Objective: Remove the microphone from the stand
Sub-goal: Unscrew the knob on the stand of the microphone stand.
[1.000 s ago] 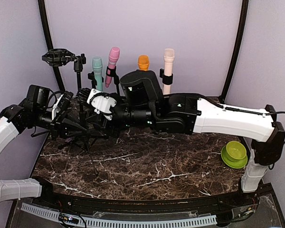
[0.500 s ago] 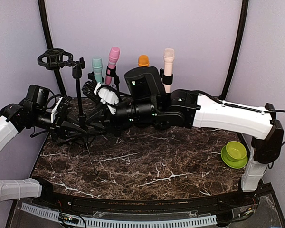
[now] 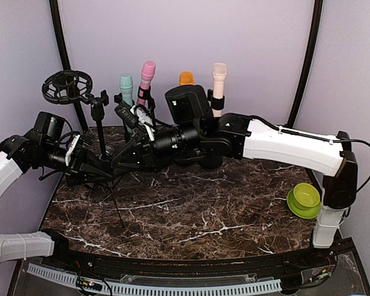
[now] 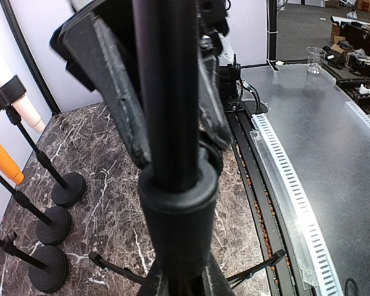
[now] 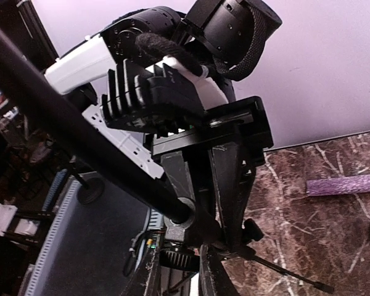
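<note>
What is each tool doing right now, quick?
Left tool: closed, gripping the black stand pole.
Right tool: closed, gripping the black stand pole.

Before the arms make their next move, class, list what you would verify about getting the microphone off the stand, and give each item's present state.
1. Left gripper is clamped on the pole of the black tripod stand: ok.
2. The microphone is out of the round black shock-mount ring at the stand's top: ok, the ring looks empty.
3. Right gripper holds something: ok, the black stand pole.
4. The purple glittery cylinder lying on the dark marble table is the removed microphone: cannot tell.
5. Green bowl is clear of both arms: ok.
</note>
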You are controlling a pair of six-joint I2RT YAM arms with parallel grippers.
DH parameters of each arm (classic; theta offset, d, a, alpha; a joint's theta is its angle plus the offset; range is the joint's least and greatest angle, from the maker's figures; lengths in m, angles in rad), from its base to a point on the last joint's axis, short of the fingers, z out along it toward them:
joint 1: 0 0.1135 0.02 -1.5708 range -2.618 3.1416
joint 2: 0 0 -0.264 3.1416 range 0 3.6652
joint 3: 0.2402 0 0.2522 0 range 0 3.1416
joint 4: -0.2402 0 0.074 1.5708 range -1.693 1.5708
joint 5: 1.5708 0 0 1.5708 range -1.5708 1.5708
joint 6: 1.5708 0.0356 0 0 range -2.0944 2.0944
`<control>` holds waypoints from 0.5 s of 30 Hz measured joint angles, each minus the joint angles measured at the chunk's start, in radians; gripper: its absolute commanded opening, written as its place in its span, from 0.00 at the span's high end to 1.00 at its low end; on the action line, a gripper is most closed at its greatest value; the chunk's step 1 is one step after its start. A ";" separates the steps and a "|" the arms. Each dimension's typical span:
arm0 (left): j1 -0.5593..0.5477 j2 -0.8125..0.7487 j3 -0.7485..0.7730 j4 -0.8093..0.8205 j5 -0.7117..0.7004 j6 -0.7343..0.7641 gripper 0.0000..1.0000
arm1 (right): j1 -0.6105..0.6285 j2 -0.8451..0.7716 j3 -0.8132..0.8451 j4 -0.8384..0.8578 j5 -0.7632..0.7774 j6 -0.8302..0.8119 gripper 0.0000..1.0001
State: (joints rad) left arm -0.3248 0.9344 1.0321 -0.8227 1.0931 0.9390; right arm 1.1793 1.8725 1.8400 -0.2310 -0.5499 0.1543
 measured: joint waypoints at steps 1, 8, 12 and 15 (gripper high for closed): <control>-0.001 0.000 0.000 -0.003 0.000 0.013 1.00 | -0.008 0.006 0.001 0.010 -0.030 0.029 1.00; -0.021 0.002 0.013 -0.018 -0.010 0.079 1.00 | -0.063 0.093 0.055 0.096 -0.326 0.289 1.00; -0.040 0.002 0.013 -0.036 -0.012 0.113 1.00 | -0.077 0.129 0.061 0.161 -0.437 0.428 0.98; -0.047 0.004 0.013 -0.043 -0.013 0.128 1.00 | -0.085 0.139 0.058 0.188 -0.475 0.503 0.82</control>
State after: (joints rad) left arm -0.3714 0.9386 1.0451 -0.8654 1.0805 1.0672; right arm 1.0946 2.0113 1.8977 -0.0429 -1.0252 0.6571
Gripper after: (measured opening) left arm 0.136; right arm 0.140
